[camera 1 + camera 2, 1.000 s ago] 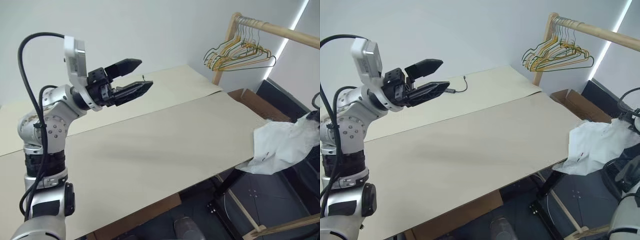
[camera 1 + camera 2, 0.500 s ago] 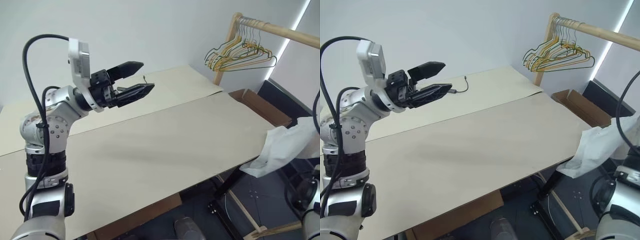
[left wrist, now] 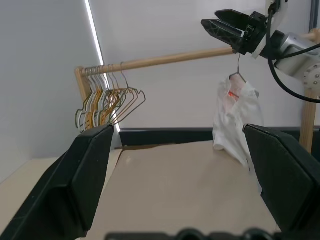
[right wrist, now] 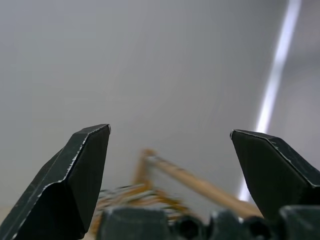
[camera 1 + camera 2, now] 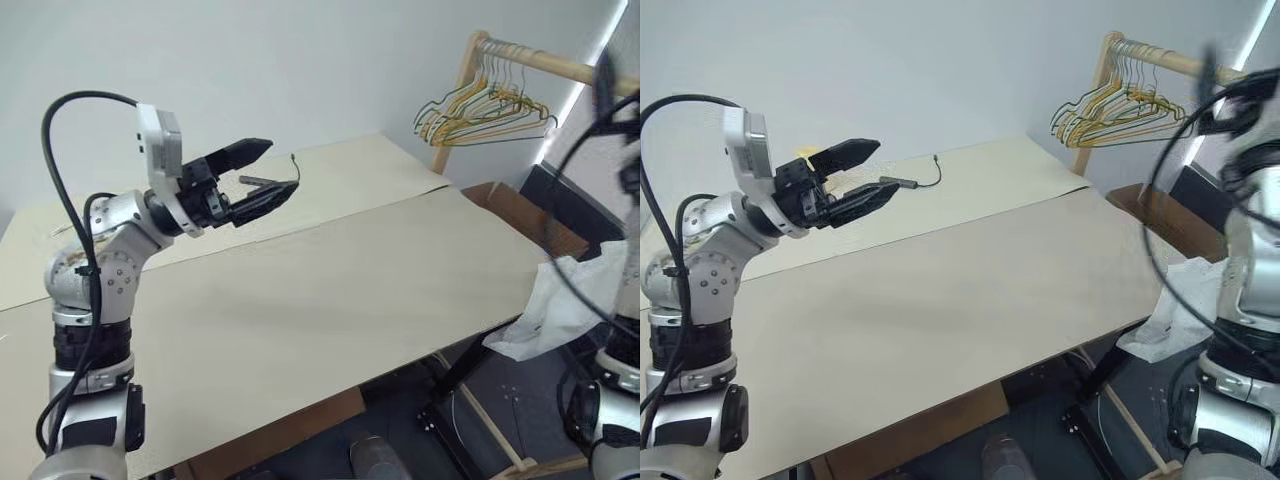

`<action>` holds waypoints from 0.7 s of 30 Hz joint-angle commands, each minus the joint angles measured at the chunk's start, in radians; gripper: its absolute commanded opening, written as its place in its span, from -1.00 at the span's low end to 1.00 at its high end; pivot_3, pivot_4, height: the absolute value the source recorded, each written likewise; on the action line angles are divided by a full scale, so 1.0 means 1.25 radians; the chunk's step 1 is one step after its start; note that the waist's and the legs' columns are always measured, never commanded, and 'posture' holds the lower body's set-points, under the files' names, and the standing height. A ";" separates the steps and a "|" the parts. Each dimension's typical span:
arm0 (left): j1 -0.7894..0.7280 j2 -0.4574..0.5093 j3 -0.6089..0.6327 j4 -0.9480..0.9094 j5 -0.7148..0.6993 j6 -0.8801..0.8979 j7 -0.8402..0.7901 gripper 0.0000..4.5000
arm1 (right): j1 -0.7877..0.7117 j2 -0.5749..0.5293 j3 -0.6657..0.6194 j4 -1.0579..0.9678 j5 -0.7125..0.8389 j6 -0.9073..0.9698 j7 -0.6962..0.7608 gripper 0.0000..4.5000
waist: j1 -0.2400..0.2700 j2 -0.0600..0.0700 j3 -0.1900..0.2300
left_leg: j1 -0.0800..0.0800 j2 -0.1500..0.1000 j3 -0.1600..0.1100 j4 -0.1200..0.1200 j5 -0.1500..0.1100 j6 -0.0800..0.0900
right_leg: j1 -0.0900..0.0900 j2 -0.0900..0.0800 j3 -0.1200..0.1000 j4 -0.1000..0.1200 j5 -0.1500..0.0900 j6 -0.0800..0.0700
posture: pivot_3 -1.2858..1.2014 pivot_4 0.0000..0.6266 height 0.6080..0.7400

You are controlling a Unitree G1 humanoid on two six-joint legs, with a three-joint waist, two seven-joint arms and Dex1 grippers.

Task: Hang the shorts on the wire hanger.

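Note:
The white shorts (image 3: 234,116) hang bunched past the table's right end, also seen as the shorts (image 5: 572,300). A thin dark hook of the wire hanger (image 3: 238,67) rises from them toward the wooden rail (image 3: 170,57); the hanger's frame is hidden in the cloth. My right gripper (image 3: 210,18) is open and empty, raised above the shorts near the rail; the right wrist view looks between the spread fingers of that gripper (image 4: 170,132) at the wall. My left gripper (image 5: 283,165) is open and empty, held above the table's far left part.
A bare beige table (image 5: 350,290) fills the middle. Several yellow, green and orange hangers (image 5: 480,110) are bunched at the rail's left end. A cardboard box (image 5: 520,215) sits on the floor beyond the table's right end. A thin cable (image 5: 293,160) lies at the table's back.
My right arm has swung up from beside the shorts and now stands high near the rail. The shorts hang free of it. The left gripper has sunk slightly.

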 commanded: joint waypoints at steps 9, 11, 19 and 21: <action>0.290 0.169 0.084 -0.169 0.022 -0.009 -0.063 1.00 | -0.011 -0.038 0.263 0.053 0.165 0.109 0.583 0.99 | 0.067 -0.001 0.000 | -0.001 0.001 -0.001 -0.002 0.000 0.000 | -0.005 0.001 0.000 0.001 0.000 -0.001 | -0.03 -1.00 1.00; 0.346 0.170 0.106 -0.211 0.033 -0.014 -0.035 1.00 | -0.035 -0.028 0.314 0.103 0.128 0.080 0.647 0.99 | 0.096 -0.001 0.001 | -0.002 0.001 -0.001 -0.002 0.000 0.000 | -0.008 0.001 0.000 0.001 0.001 -0.002 | 0.00 -1.00 1.00; 0.504 0.168 0.189 -0.333 0.017 0.005 0.026 1.00 | -0.117 0.032 0.367 0.241 0.058 0.006 0.745 0.99 | 0.197 -0.002 0.003 | -0.003 0.001 -0.001 -0.004 -0.001 -0.001 | -0.014 0.002 0.000 0.001 0.000 -0.005 | 0.06 -0.93 1.00; 0.520 0.167 0.196 -0.347 0.014 0.006 0.035 1.00 | -0.123 0.040 0.372 0.255 0.047 -0.005 0.760 0.99 | 0.218 -0.003 0.004 | -0.003 0.001 -0.001 -0.004 -0.001 -0.001 | -0.014 0.002 0.000 0.001 0.000 -0.006 | 0.08 -0.91 1.00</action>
